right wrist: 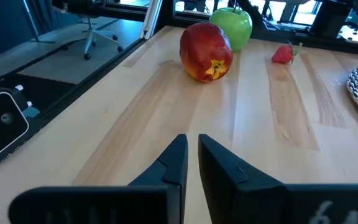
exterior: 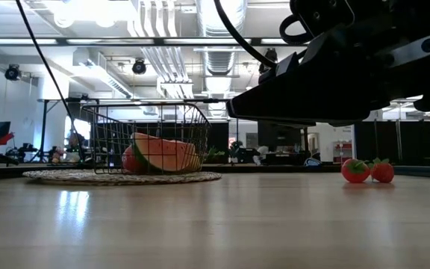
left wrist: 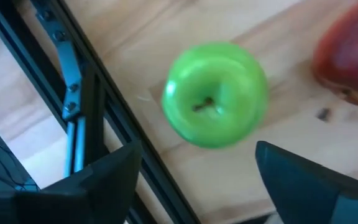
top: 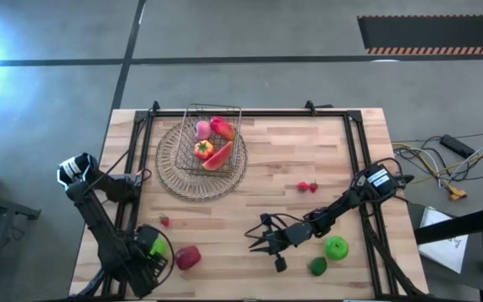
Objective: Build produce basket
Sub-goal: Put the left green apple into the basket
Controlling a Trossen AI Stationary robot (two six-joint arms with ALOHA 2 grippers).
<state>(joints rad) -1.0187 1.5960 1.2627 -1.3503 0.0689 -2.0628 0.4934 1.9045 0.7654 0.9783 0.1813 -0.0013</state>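
Wire basket (top: 213,136): sits on a round woven mat (top: 177,174) toward the table's far left, its long axis running roughly front to back; holds a watermelon slice (top: 217,156), orange bell pepper (top: 203,150), pink peach (top: 201,129) and a red piece, possibly an apple. Loose produce: two berries (top: 308,187) mid-right, one berry (top: 165,221) near left, red apple (top: 188,257), green apple (top: 336,247), dark green piece (top: 318,266). Left gripper (top: 151,262): near-left edge, fingers spread over a second green apple (left wrist: 215,94), beside the black frame rail (left wrist: 104,112). Right gripper (top: 262,237): near-centre, fingers nearly closed, holding nothing.
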